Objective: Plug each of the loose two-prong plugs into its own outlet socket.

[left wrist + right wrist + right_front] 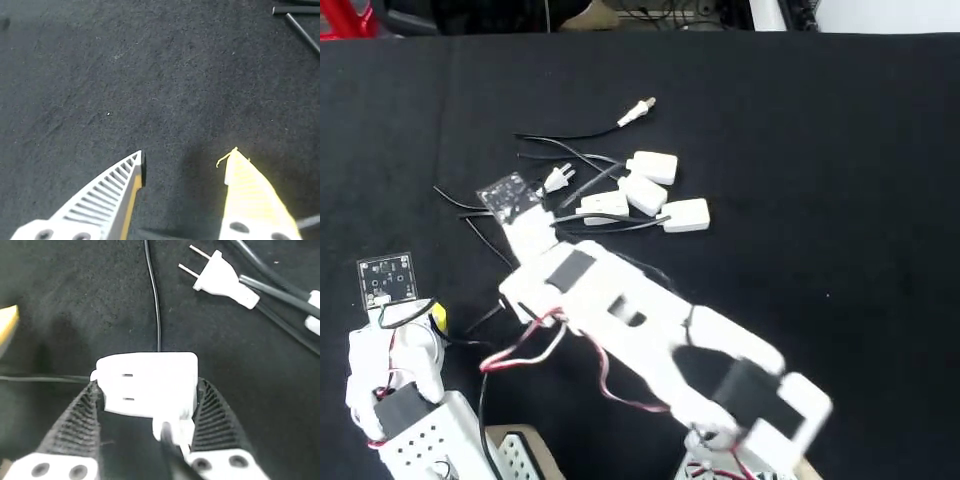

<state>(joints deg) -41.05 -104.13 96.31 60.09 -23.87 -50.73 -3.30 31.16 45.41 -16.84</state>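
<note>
On my feed the right claw [148, 385] is clamped on a white outlet socket [150, 382]. Its black ribbed fingers [82, 415] press against the block's two short sides, and the face with the two slots points up at the wrist camera. A thin black cord [156, 305] runs across the cloth to the socket's far edge. Just past the held socket lies a loose two-prong plug [220, 276] flat on the bench, its prongs pointing away from its thick black cable; it is near the socket but not touching it.

From the high view, the right arm [640, 320] stretches from the near edge of the bench [840, 150] in toward the middle, slightly left of centre. A camera circuit board [510, 196] sits over the wrist, so I can't make out the held socket there. The two-prong plug [557, 178] shows just beside that board. A cluster of white socket blocks [685, 215] sits around the middle of the bench, with black cords threading among them. A second plug [638, 110] lies apart from them, closer to the far edge, its cord [570, 136] trailing leftward.

The left arm [405, 400] sits at the near left corner. Its claw — the left claw [187, 152] — is spread wide with nothing between the white finger [117, 180] and the yellow finger [245, 185], above bare black cloth.
</note>
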